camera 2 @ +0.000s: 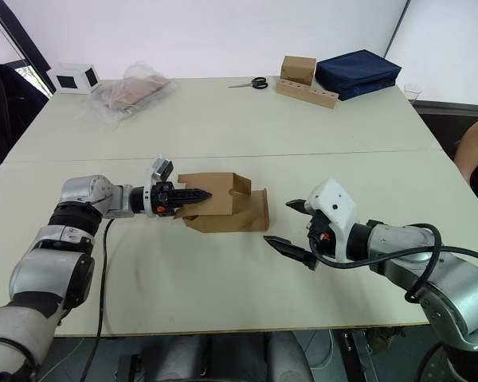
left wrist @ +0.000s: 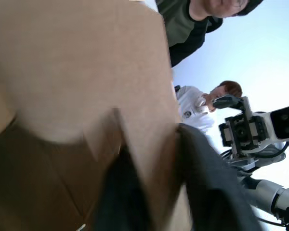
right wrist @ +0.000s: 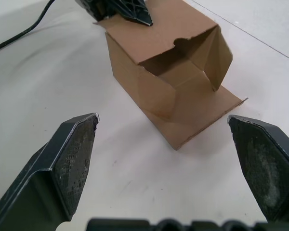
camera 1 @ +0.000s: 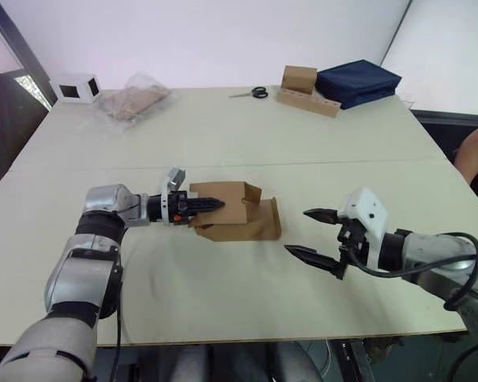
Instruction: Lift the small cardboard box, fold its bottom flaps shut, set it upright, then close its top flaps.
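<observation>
Far left, back of the table (camera 1: 223,151): white box with dark window (camera 1: 76,87), then a clear plastic bag (camera 1: 134,99) with brown stuff in it; not task items.

Left gripper (camera 1: 209,204) has its black fingers pinched on the top panel of the small cardboard box (camera 1: 235,213); one finger lies over the outside of the panel, and the left wrist view shows cardboard wedged between the two, so it's closed on the wall edge, not loose.

Box sits near table centre, lying on its side, far end open toward the right arm; flaps at that end (right wrist: 202,72) are splayed, one lying flat on the table, one standing up with a notched tab; can't tell whether the box is resting on the table or just lifted off it.

Right gripper (camera 1: 317,233) is spread wide and empty, just beside the open end, aimed at it, not touching.

Handling, my read: light, empty, thin corrugated; stiff along the panels, floppy at the hinges; single-wall pinch will let it twist, so don't squeeze hard or the wall creases; better hold is across two opposite side panels near the middle, push flaps near their free edges.

Back right: scissors (camera 1: 253,93), squarer brown box (camera 1: 299,79) on a long wooden block with holes, navy bag (camera 1: 358,82); person's arm (camera 1: 472,155) at the right edge.
</observation>
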`<state>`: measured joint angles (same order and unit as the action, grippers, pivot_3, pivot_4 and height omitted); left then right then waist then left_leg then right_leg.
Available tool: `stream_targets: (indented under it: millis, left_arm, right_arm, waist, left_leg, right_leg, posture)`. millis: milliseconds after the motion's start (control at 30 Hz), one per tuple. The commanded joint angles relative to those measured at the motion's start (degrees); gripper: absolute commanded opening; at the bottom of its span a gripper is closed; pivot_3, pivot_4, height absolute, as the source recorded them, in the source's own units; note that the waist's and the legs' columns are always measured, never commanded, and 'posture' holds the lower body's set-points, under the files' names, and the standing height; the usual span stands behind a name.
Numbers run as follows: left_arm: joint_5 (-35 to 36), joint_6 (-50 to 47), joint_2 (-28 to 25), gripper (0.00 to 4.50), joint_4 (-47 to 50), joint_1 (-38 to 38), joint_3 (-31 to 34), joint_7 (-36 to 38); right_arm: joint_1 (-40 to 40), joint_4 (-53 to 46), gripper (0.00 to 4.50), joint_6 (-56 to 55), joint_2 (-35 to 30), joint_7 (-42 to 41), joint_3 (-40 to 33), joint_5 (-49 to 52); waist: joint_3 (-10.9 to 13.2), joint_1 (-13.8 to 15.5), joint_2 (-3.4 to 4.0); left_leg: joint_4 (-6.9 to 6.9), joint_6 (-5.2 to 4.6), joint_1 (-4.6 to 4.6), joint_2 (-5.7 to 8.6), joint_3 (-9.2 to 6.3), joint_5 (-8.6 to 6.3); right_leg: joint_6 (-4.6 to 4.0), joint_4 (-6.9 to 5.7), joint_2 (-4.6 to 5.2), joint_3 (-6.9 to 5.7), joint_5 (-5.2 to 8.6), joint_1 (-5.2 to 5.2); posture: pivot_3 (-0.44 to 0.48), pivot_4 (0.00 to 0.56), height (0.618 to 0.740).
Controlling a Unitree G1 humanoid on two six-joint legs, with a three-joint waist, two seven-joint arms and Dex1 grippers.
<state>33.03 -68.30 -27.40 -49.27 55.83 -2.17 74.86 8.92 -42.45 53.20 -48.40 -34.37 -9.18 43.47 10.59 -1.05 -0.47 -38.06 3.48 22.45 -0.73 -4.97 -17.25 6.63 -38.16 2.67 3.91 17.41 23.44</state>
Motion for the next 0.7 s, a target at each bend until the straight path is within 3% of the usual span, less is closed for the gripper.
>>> stream_targets:
  millis: [33, 267, 433, 700]
  left_arm:
    - [0.2, -0.6, 0.1, 0.06, 1.5, 1.0, 1.0, 0.9]
    - [0.1, -0.1, -0.6, 0.06, 4.6, 0.1, 1.6, 1.8]
    - [1.7, 8.7, -1.9, 0.06, 15.5, -1.3, 5.9, 1.4]
    - [3.2, 17.6, -4.5, 0.06, 29.6, 1.2, 8.2, 2.8]
  right_arm:
    - [-0.3, -1.1, 4.5, -1.2, 0.2, 0.3, -0.7, -0.1]
    - [-0.7, 0.2, 4.5, -2.3, 2.1, 1.2, -1.5, 0.2]
    - [2.4, 6.7, 4.5, -5.8, 10.0, 5.1, -7.7, 3.6]
    - [21.2, 18.1, 4.5, -8.2, 23.7, 17.1, -13.9, 15.2]
  waist:
    - [0.0, 0.0, 0.0]
    - [0.0, -0.1, 0.0]
    - [0.0, -0.1, 0.0]
    - [0.0, -0.2, 0.06]
  left_leg:
    - [0.0, 0.0, 0.0, 0.0, 0.0, 0.0]
    - [-0.01, 0.0, -0.01, 0.0, 0.0, 0.0]
    - [-0.01, 0.11, -0.01, -0.02, -0.01, 0.06]
    - [0.02, 0.27, -0.02, -0.03, 0.01, 0.15]
  right_leg:
    - [0.0, 0.0, 0.0, 0.0, 0.0, 0.0]
    - [0.0, -0.01, 0.0, 0.0, 0.0, 0.0]
    - [0.0, -0.03, 0.01, 0.01, 0.0, 0.01]
    - [0.0, -0.06, 0.01, 0.01, -0.01, 0.05]
  posture:
    - [0.0, 0.15, 0.74]
    - [0.0, 0.15, 0.74]
    - [0.0, 0.15, 0.74]
    - [0.0, 0.15, 0.74]
